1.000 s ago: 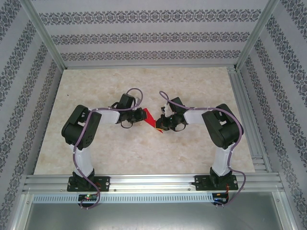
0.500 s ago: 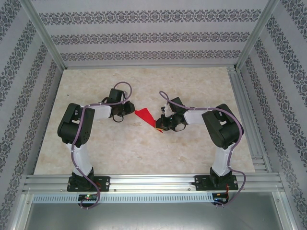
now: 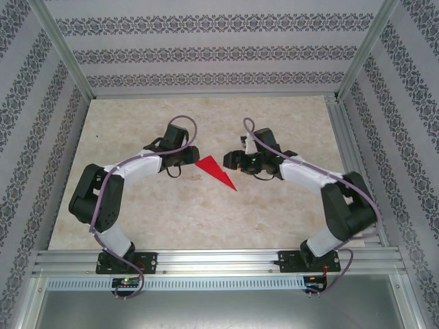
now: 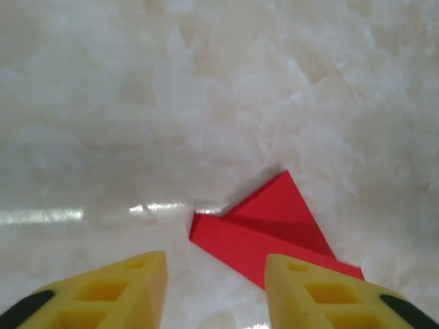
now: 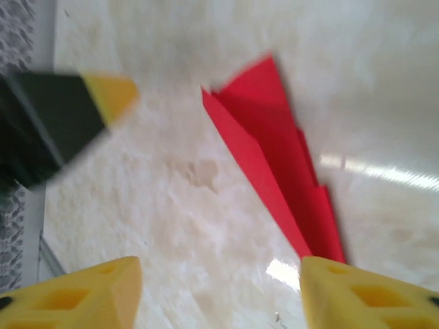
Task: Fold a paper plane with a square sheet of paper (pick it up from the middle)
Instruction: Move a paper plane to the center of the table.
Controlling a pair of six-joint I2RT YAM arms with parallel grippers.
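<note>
Both pincers gape, gripping nothing: left pincer (image 3: pixel 190 155) and right pincer (image 3: pixel 230 162) flank the paper plane (image 3: pixel 217 172), which lies loose on the table (image 3: pixel 171 219) between them. In the top view its long axis runs from broad tail at 10 o'clock, just beside the left pincer, to nose at 4 o'clock. The right pincer, at 1 o'clock of the plane's middle, looks better placed for a mid-body pick.

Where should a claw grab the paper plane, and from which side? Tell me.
Probably the wide tail of the paper plane, coming from the left claw: it lies flat, tail toward that open claw, a wing flap slightly raised there; the nose tapers thin.
</note>
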